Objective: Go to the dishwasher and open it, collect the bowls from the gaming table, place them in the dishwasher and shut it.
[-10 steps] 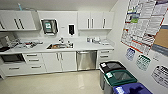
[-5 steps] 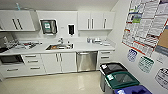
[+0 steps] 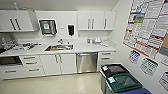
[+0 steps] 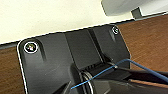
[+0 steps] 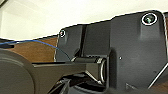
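Dishwasher (image 3: 86, 62) sits shut under the table (image 3: 82, 47), right of the sink (image 3: 59, 47), between white cabinet doors (image 3: 58, 63) and drawers (image 3: 106, 57). Steel front faces me squarely; bar handle (image 3: 84, 54) runs level along the top edge, its long axis sideways. Step in hand, my guess: approach, door not yet opened. Next move calls for closing in and getting a claw onto that bar, then pulling down. Bins (image 3: 117, 80) stand near on the right, so watch clearance. My claws: cannot tell whether spread or pressed together.

A thin blue cable (image 4: 130, 65) crosses the robot's dark plate, over what looks like a brown wood-grain surface (image 4: 150, 40)
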Motion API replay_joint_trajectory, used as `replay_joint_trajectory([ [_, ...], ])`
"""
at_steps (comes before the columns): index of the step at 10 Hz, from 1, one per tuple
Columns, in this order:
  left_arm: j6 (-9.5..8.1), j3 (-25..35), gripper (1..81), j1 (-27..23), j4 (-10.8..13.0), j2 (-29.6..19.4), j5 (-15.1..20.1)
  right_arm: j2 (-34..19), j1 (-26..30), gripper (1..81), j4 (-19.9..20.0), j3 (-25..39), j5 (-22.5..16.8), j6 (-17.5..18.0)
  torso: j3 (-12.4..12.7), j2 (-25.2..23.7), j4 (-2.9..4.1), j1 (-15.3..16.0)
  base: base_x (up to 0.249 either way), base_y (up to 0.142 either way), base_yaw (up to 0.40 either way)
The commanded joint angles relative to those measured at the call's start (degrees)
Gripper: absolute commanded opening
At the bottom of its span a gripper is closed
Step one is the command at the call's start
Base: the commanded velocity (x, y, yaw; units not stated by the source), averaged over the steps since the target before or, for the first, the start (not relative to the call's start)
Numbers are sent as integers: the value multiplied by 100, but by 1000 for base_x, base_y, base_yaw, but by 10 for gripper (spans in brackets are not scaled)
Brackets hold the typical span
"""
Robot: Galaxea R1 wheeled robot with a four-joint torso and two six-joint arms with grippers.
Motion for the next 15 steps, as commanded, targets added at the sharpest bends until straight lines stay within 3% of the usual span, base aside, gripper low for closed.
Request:
replay_joint_trajectory([
  [1, -2, 118, 811, -269, 57, -97, 278, -97, 199, 811, -27, 76, -257, -14, 0, 0, 0, 0, 125, 0, 0],
  [15, -2, 189, 811, -269, 66, -124, 269, -97, 208, 811, -10, 67, -257, -5, 0, 0, 0, -2, 145, 0, 0],
])
